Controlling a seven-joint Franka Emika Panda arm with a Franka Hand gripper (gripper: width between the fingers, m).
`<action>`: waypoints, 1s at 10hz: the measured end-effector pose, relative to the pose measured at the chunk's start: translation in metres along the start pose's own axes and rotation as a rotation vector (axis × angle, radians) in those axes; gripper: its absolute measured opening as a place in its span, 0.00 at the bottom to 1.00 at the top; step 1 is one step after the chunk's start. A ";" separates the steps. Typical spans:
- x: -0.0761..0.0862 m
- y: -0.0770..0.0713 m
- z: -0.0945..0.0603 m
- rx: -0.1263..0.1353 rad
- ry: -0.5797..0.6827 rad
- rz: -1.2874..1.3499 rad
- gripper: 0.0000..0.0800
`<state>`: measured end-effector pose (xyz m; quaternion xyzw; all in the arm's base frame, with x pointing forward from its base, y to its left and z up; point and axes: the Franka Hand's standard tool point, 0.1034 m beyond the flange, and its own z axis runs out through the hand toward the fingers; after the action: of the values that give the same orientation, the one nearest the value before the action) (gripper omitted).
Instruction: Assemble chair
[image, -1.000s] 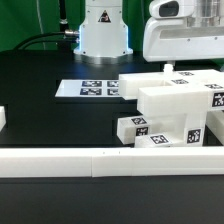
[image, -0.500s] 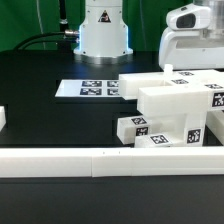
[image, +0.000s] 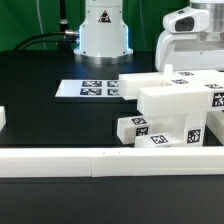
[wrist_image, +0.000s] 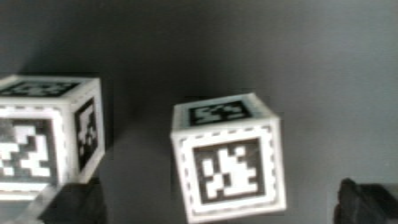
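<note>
The chair's white pieces lie in a cluster at the exterior view's right: a big chunky block (image: 170, 103), a flat piece behind it (image: 135, 87) and short tagged posts (image: 150, 132) in front. My gripper (image: 192, 60) is lowered behind this cluster, its fingertips hard to make out there. In the wrist view two upright tagged posts show, one (wrist_image: 228, 158) between my fingers and another (wrist_image: 45, 135) off to the side. My gripper (wrist_image: 214, 205) stands open; its dark fingertips (wrist_image: 71, 203) sit wide apart and touch nothing.
The marker board (image: 88, 89) lies flat near the robot base (image: 103, 30). A long low white rail (image: 100, 159) runs along the front. A small white piece (image: 2, 119) sits at the exterior view's left edge. Black table surface lies between them.
My hand has moved toward the exterior view's right and down, behind the cluster of pieces. The jaws stayed open and the pieces have not moved.
</note>
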<state>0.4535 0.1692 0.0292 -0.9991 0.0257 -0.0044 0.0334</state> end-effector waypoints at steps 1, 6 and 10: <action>0.000 0.000 0.000 0.000 0.008 -0.002 0.81; 0.004 0.002 -0.001 0.000 0.024 0.010 0.81; 0.005 0.002 -0.002 0.000 0.024 0.010 0.81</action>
<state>0.4585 0.1664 0.0307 -0.9988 0.0313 -0.0164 0.0332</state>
